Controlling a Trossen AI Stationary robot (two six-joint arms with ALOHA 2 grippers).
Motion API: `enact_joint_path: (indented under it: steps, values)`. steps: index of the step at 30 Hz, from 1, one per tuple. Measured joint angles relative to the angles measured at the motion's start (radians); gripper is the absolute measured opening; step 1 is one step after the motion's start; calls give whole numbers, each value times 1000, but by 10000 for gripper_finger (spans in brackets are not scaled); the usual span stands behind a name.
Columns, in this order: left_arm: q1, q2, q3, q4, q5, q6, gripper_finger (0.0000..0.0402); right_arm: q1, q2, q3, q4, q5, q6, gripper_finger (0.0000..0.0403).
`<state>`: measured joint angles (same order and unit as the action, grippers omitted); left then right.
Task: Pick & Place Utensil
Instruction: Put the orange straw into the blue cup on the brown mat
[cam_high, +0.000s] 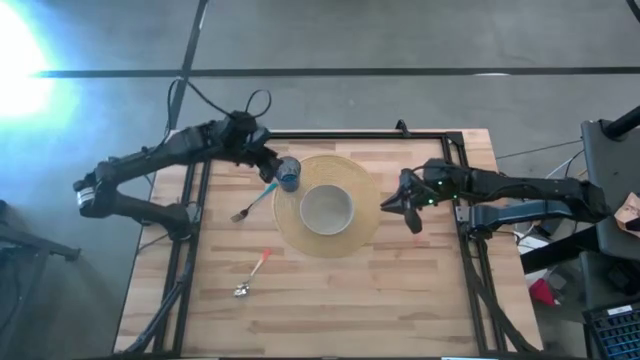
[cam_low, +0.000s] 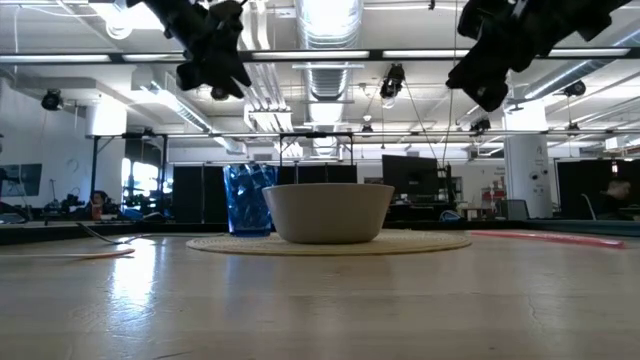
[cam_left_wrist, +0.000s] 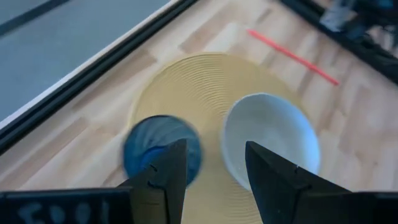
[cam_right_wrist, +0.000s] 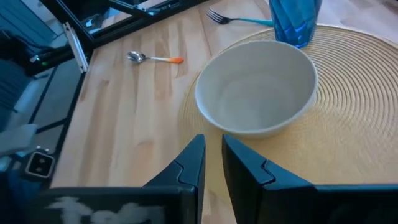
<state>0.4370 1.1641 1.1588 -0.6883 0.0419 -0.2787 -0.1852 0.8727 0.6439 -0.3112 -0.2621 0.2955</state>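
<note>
Two utensils, fork (cam_high: 250, 206) and spoon (cam_high: 252, 272), lie apart from both empty jaws: left parted, right near-closed.

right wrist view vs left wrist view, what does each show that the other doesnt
Only the right wrist view shows the orange-handled spoon and the teal-handled fork on the wooden table, plus the right gripper, its fingers close together with nothing between them. Only the left wrist view shows a thin red stick lying beyond the mat, plus the left gripper, open and empty above the cup. Both show the white bowl and blue cup on the round woven placemat.
</note>
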Motion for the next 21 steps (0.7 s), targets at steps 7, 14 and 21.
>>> enact_joint_path:
  steps: [7,14,21]
  values:
    - [-115,-19,-99,177,1,20,154,0,-43,145,-243,34,13,52]
    - [-221,-19,-159,328,1,54,154,0,-6,301,-533,202,53,52]
    - [-285,-19,-234,459,3,111,154,5,7,284,-680,244,193,52]
